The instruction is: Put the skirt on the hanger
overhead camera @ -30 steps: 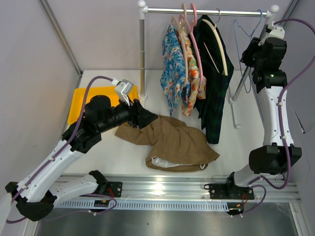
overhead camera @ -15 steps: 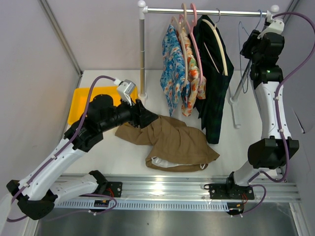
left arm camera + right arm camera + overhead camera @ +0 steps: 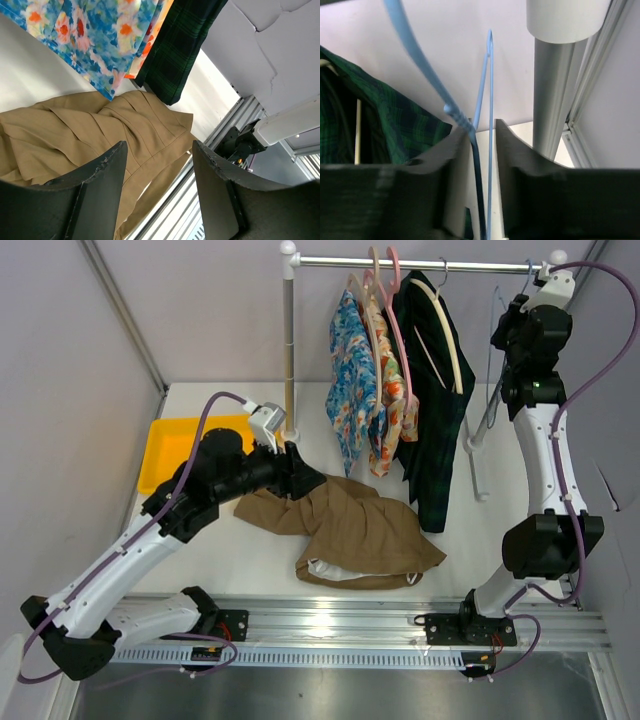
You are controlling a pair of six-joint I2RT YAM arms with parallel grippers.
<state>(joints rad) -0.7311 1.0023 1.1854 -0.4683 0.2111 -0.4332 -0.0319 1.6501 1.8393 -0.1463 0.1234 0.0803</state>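
Tan skirt (image 3: 360, 525) lies by the left end effector (image 3: 159, 150), spread apart; right end effector (image 3: 481, 127) is closing on the hanger (image 3: 414, 50).

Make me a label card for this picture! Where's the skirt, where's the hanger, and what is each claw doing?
skirt: tan, crumpled on the table, not on a hanger
hanger: thin blue wire, up near the rail's right end
right claw: closing on the hanger
left claw: open, empty, over the skirt
on the rail: floral garments, green plaid garment
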